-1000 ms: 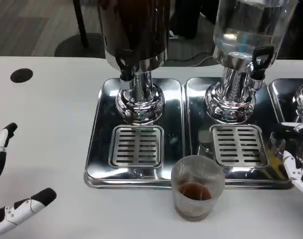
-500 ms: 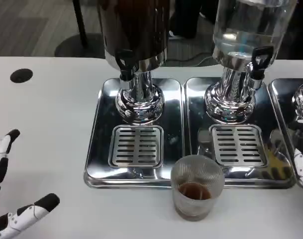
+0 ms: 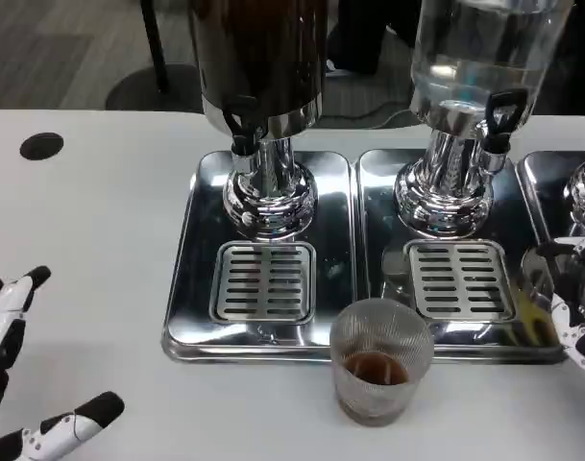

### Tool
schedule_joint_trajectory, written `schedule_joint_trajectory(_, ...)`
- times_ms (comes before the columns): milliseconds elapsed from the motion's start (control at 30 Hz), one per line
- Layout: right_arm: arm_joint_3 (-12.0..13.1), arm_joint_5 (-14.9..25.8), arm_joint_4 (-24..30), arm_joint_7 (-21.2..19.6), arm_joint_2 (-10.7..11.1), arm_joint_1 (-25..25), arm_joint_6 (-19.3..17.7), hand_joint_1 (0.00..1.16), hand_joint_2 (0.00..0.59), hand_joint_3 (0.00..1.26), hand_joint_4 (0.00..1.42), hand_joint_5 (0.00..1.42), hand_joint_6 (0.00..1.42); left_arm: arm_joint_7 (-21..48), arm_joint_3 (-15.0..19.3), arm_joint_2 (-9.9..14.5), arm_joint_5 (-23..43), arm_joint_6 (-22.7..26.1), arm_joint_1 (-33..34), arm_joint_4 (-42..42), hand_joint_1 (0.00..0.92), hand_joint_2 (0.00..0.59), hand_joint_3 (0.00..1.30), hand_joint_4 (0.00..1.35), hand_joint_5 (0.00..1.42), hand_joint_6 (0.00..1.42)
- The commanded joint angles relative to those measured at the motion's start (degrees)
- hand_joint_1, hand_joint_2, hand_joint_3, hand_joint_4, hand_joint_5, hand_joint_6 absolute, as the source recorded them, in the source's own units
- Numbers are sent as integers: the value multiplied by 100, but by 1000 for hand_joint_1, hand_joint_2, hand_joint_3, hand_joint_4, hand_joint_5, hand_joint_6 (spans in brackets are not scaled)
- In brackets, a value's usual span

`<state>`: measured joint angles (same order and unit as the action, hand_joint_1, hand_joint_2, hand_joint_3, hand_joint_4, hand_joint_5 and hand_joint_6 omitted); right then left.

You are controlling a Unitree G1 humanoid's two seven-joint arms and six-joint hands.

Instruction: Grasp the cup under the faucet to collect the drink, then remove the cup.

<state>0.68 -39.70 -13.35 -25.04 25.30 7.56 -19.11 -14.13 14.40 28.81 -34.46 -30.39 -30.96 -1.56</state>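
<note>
1. A ribbed clear cup [image 3: 381, 362] stands upright on the white tabletop [image 3: 100, 221]. It sits just in front of the seam where two shiny drip trays meet, touching neither hand.
2. The cup holds a shallow layer of brown drink. That suggests the filling is done, and the cup is already out from under the faucet.
3. Behind the cup and to its left, the left tray [image 3: 188, 288] carries a slotted grate [image 3: 263, 281] and a dispenser of dark liquid [image 3: 258, 58]. Its black faucet [image 3: 241, 125] hangs over the grate, with nothing under it.
4. Behind the cup and to its right, a second tray [image 3: 369, 206] carries a dispenser of clear liquid [image 3: 484, 53].
5. The left hand [image 3: 23, 384] lies well to the cup's left, at the picture's edge, fingers spread and holding nothing.
6. The right hand [image 3: 572, 312] is at the far right edge, beyond the cup. It is cut off by the frame, so I cannot tell whether its fingers are apart or closed.
7. Judged from this, little is left beyond the hands drawing clear.
8. Both dispenser tops are cut off by the frame.
</note>
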Motion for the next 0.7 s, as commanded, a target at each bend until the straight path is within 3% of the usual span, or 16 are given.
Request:
schedule_joint_trajectory(33, -6, 93, 64, -1, 47, 143, 60, 725, 586, 431, 327, 238, 141, -84, -85, -90, -50, -27, -89, -42, 0, 55, 44, 0, 0, 0)
schedule_joint_trajectory(700, 48, 159, 181, -48, 88, 261, 85, 724, 586, 431, 327, 235, 141, -191, -232, -49, -106, -33, 171, 151, 0, 65, 46, 0, 0, 0)
